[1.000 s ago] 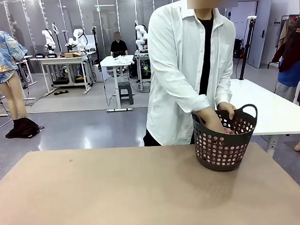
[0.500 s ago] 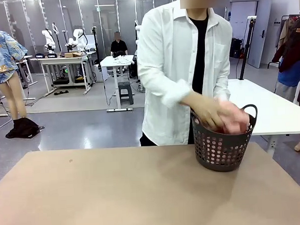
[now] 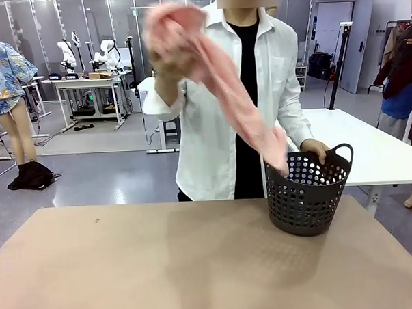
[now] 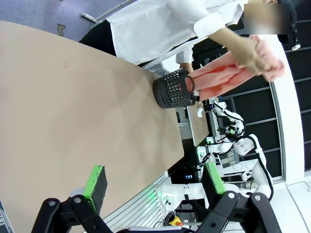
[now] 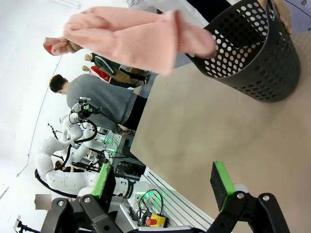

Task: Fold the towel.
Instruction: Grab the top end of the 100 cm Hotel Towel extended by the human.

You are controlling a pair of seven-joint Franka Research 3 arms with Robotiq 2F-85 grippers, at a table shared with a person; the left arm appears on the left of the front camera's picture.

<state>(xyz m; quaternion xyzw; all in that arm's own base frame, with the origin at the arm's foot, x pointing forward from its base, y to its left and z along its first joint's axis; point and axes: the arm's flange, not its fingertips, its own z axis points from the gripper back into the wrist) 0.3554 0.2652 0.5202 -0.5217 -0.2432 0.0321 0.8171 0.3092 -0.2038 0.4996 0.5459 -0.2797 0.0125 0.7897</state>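
My left gripper point(image 4: 154, 179) hangs open above the table point(image 4: 73, 107), its green pads point(image 4: 95, 182) spread wide with nothing between them. My right gripper point(image 5: 163, 178) is the same: jaws apart and empty, over bare brown tabletop.

The towel point(image 3: 230, 92) is not within my reach. A person across the table holds it up in a raised hand point(image 3: 164, 60), and the pink cloth trails down in a long slant to the mouth of a dark, perforated basket point(image 3: 311, 204). Its lower end is at the rim. The person's other hand point(image 3: 315, 148) rests on the basket's far rim. The cloth is blurred with motion, so I cannot pick out its corners or hems.

I judge the towel to be soft, limp and fairly light. It should sag and bunch wherever it is unsupported, and its looped pile should give my pads a firm bite without slipping. The best hold would be one corner in each gripper, or two spots along one edge, so that it hangs flat.

The basket stands near the far edge, towards my right. The middle and left of the table lie open, which looks like ample room to spread and fold. I would need to stay clear of the basket wall and the person's arms.
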